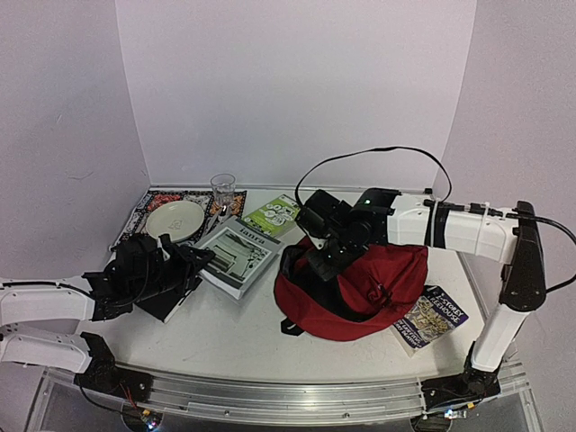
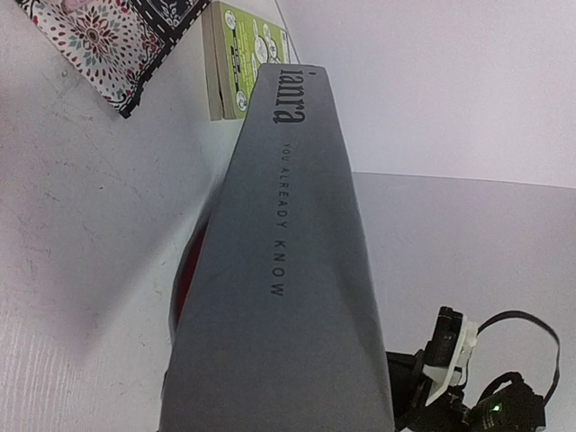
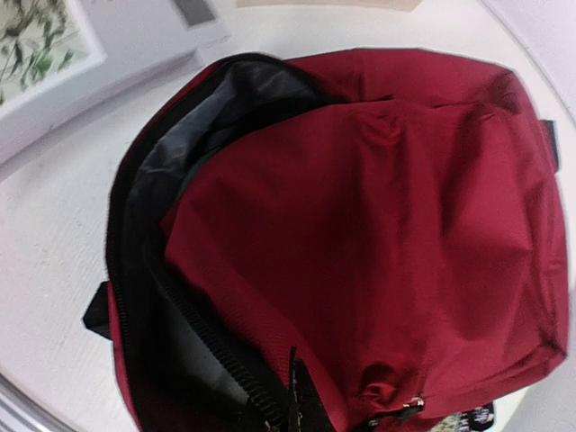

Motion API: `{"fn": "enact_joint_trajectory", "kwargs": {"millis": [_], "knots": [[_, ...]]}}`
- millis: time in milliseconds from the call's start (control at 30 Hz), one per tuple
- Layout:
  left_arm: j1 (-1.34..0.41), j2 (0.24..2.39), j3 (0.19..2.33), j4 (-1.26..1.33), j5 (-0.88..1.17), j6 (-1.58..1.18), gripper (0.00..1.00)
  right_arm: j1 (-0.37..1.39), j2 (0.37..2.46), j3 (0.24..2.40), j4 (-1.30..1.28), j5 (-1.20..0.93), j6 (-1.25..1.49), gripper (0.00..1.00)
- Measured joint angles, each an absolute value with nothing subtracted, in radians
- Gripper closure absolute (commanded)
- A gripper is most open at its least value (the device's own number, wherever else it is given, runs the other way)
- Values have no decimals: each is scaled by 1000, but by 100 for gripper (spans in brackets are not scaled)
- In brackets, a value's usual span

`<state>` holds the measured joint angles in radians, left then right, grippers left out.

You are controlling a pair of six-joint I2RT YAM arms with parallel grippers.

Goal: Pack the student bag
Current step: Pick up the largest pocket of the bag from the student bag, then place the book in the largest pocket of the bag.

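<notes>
The student bag [image 1: 378, 279] is a dark-red backpack lying right of centre, its black-zipped mouth gaping toward the left. In the right wrist view the bag [image 3: 378, 207] fills the frame with its grey lining showing. My right gripper [image 1: 326, 256] sits at the mouth's upper rim, and its black fingertips [image 3: 295, 400] are pinched on the zip edge. A grey book [image 1: 238, 255] lies left of the bag. My left gripper [image 1: 200, 259] is at the book's left edge. The book's spine [image 2: 288, 297] fills the left wrist view and hides the fingers.
A plate [image 1: 175, 219] sits on a patterned mat [image 1: 135, 219] at the back left, with a glass [image 1: 222, 191] and a green book [image 1: 272, 214] beside it. A printed booklet [image 1: 430, 317] lies right of the bag. A black flat item [image 1: 166, 304] lies under the left arm.
</notes>
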<state>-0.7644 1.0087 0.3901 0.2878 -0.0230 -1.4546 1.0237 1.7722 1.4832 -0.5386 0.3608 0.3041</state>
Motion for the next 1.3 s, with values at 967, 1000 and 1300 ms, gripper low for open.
{"fn": "enact_joint_trajectory", "kwargs": {"millis": [967,1000,1300], "knots": [[-738,1215,656,258,482,-1276,66,1022,1488,1459,-458,652,482,100],[-738,1214,664,256,492,-1274,66,1022,1488,1459,-456,654,486,100],[-734,1211,707,238,584,-1270,67,1022,1494,1459,-441,687,499,100]]}}
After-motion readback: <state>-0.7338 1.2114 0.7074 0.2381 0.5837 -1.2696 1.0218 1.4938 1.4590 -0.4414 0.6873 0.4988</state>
